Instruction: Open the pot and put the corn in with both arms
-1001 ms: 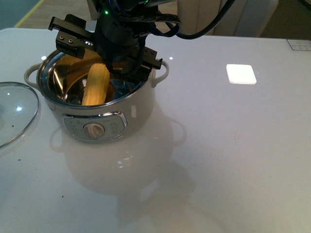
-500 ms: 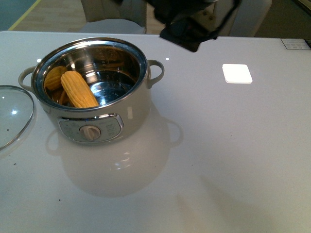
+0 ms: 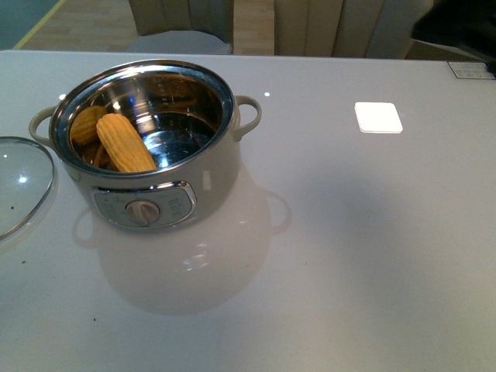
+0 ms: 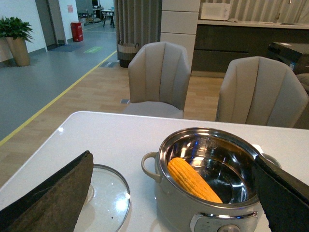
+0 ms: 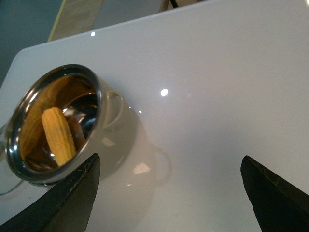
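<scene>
The cream pot (image 3: 209,178) stands open at the left of the white table, its dial facing me. The yellow corn (image 3: 124,143) lies inside it, leaning on the shiny steel wall. The pot (image 4: 178,212) and the corn (image 4: 193,180) also show in the left wrist view, and the pot (image 5: 113,140) and the corn (image 5: 59,135) in the right wrist view. The glass lid (image 3: 19,182) lies flat on the table left of the pot. My left gripper (image 4: 174,203) is open and empty, on the dial side of the pot. My right gripper (image 5: 171,198) is open and empty above the table right of the pot. A dark arm part (image 3: 457,27) shows at the far right.
A white square patch (image 3: 378,117) lies on the table right of the pot. Beige chairs (image 4: 161,79) stand behind the table's far edge. A label (image 3: 471,70) sits at the far right edge.
The black arm that hung over the pot has pulled up and away to the far right. The corn has dropped from leaning upright to lying in the pot.
</scene>
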You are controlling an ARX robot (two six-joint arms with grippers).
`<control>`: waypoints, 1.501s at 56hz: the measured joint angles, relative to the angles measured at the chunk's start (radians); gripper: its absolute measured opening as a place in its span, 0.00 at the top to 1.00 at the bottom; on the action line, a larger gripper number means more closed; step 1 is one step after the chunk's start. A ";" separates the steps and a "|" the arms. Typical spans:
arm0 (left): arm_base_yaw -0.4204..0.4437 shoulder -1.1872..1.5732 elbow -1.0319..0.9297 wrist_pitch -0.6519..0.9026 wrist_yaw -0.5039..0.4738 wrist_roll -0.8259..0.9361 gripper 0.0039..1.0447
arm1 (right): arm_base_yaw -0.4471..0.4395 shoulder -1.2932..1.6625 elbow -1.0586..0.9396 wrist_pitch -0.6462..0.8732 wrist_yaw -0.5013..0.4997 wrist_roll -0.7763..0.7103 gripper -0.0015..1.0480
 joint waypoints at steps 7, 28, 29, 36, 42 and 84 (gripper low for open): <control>0.000 0.000 0.000 0.000 0.000 0.000 0.06 | -0.042 -0.145 -0.112 -0.023 -0.001 -0.084 0.18; 0.000 0.000 0.000 0.000 0.000 0.000 0.06 | -0.190 -0.585 -0.275 -0.327 -0.072 -0.245 0.09; 0.000 0.000 0.000 0.000 0.000 0.000 0.06 | -0.204 -0.606 -0.275 -0.349 -0.079 -0.247 0.09; 0.000 0.000 0.000 0.000 0.000 0.000 0.06 | -0.251 -0.680 -0.275 -0.402 -0.092 -0.252 0.09; 0.000 0.000 0.000 0.000 0.000 0.000 0.06 | -0.253 -0.680 -0.275 -0.406 -0.095 -0.254 0.09; 0.000 0.000 0.000 0.000 0.000 0.000 0.06 | -0.288 -0.988 -0.576 0.066 0.019 -0.335 0.98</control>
